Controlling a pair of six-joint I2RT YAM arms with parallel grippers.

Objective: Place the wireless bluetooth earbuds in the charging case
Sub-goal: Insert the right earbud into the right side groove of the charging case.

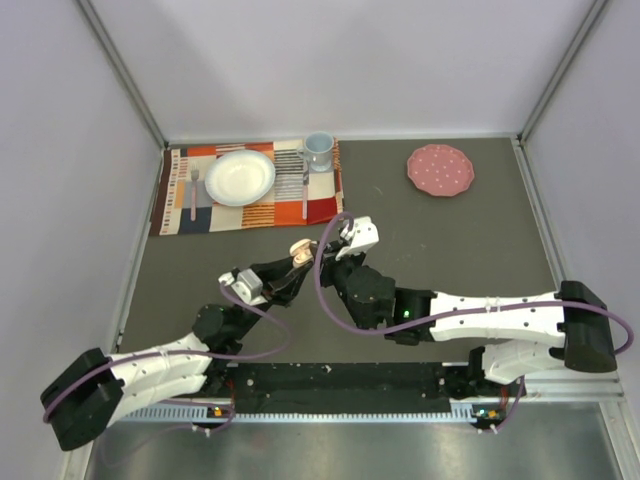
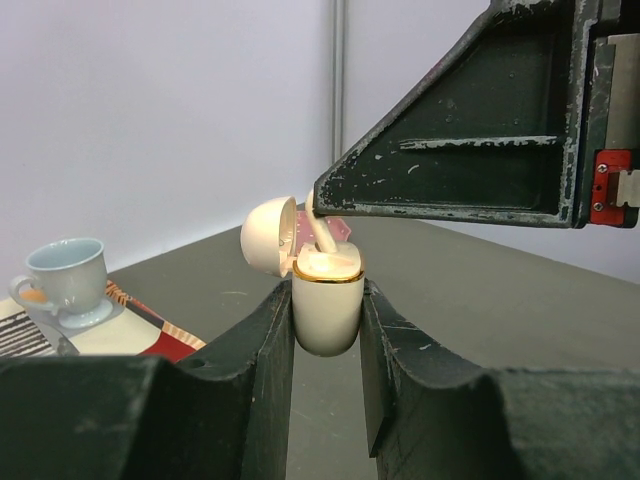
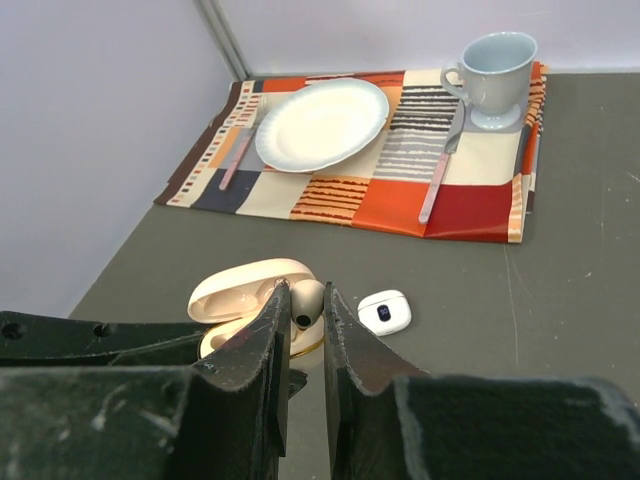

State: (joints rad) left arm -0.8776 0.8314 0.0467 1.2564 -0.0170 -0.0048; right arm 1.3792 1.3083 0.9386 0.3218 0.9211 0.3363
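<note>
The cream charging case [image 2: 326, 312] stands upright with its lid [image 2: 268, 236] flipped open, and my left gripper [image 2: 327, 300] is shut on its body, holding it above the table. My right gripper [image 3: 306, 296] is shut on a cream earbud [image 3: 307, 303] directly over the open case [image 3: 245, 291]. In the left wrist view the earbud's stem [image 2: 322, 236] dips into the case's top under the right finger [image 2: 470, 150]. From above, the case [image 1: 298, 249] sits between the left gripper [image 1: 290, 270] and the right gripper [image 1: 322, 250], mid table.
A second small white case [image 3: 384, 312] lies closed on the table just right of the held one. At the back left a striped placemat [image 1: 245, 190] carries a white plate [image 1: 240, 177], a cup [image 1: 318, 150] and cutlery. A pink dotted plate [image 1: 440, 169] sits back right.
</note>
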